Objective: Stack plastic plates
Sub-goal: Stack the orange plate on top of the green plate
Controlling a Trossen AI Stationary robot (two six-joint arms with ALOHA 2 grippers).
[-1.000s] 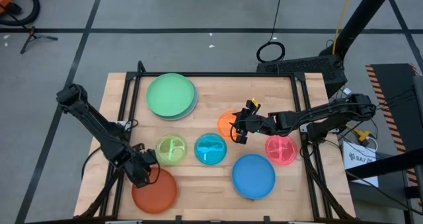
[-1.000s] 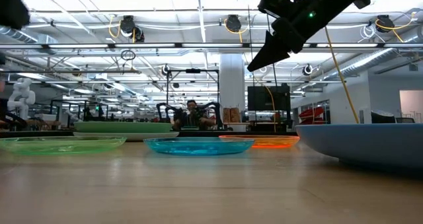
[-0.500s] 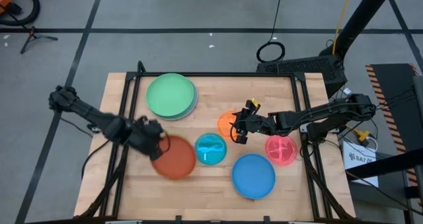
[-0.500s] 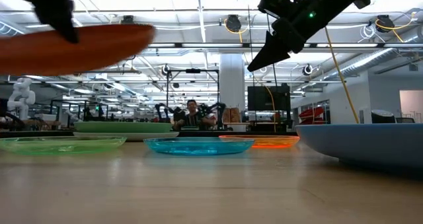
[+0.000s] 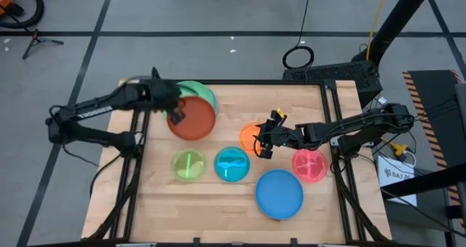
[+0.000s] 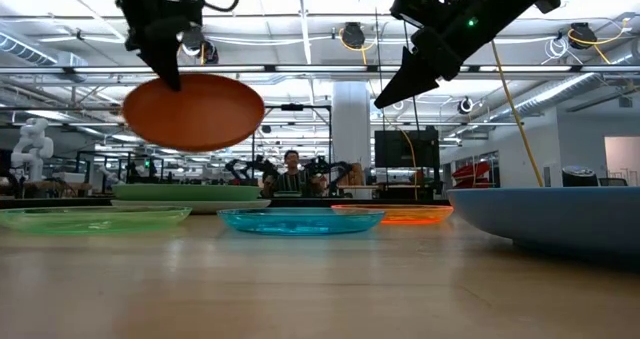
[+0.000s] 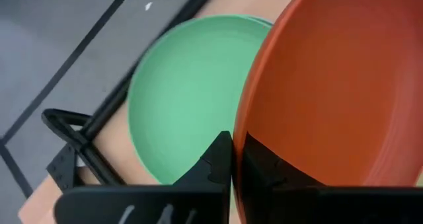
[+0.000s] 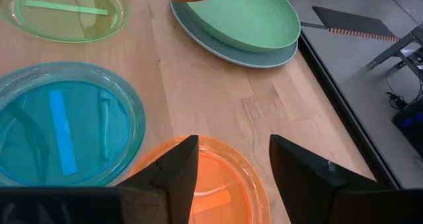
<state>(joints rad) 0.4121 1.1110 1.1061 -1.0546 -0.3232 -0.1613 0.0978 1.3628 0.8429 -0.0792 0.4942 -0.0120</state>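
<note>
Most of the large opaque green plastic plate (image 5: 196, 92) was hidden from above by the large opaque red-orange plastic plate (image 5: 193, 118) held over it; only its far rim showed. Beneath the green plate, a thin sliver of a large pale blue plastic plate (image 8: 264, 56) peeked out, clearest from the right wrist. The small translucent orange plastic plate (image 5: 248, 136) was partly covered by the right claw (image 5: 263, 146). In the low view the large blue plastic plate (image 6: 545, 215) was cut off at the picture's edge, and the small translucent pink plastic plate (image 5: 310, 165) could not be made out there.

Counted, eight plates showed: four large opaque ones and four small translucent ones, the others being the small translucent lime plastic plate (image 5: 188, 165) and the small translucent cyan plastic plate (image 5: 232, 164), lying just beside each other on the wooden desk (image 5: 291, 101).

The left claw (image 5: 175, 113) was clamped on the rim of the red-orange plate, holding it tilted in the air above the green plate at the desk's far left corner. The right claw hung above the orange plate with its fingers (image 8: 169, 172) spread apart, gripping nothing.
</note>
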